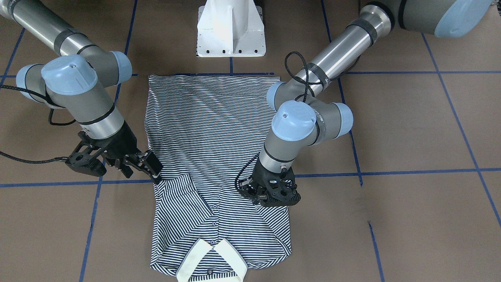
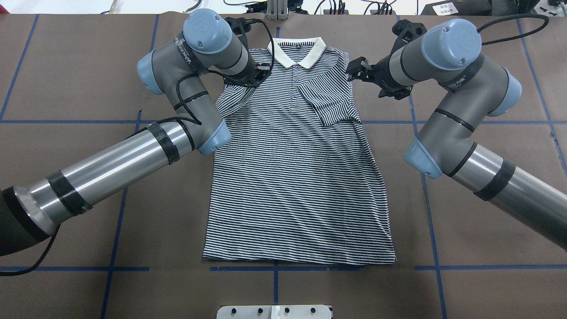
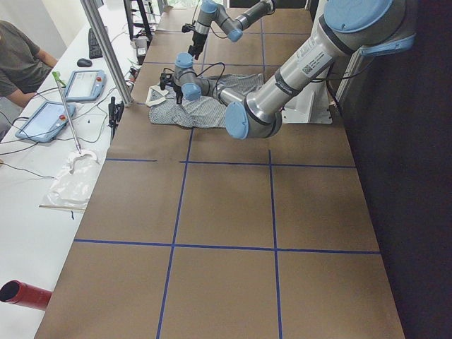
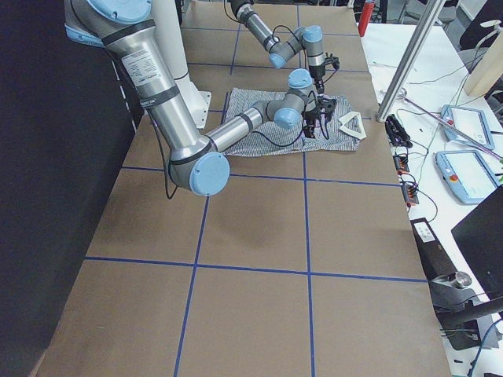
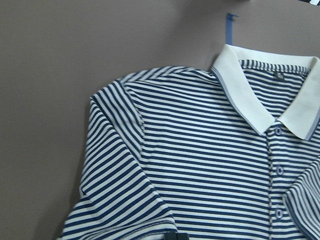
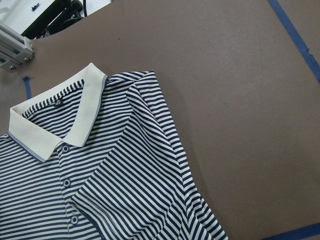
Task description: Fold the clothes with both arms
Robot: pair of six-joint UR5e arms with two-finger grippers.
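Collar tag [image 5: 278,76] unreadable. Polo shirt [image 2: 297,177] on brown, blue-taped table [image 2: 88,88]. Right gripper [image 1: 141,172] spread, empty; left gripper [image 1: 270,194]: shut.

The left arm [image 2: 110,166] and right arm [image 2: 491,181] both reach forward with wrists bent inward, the right gripper [image 1: 143,172] tilted low with fingers spread, the left gripper [image 1: 270,196] pointing straight down, its fingers shut.
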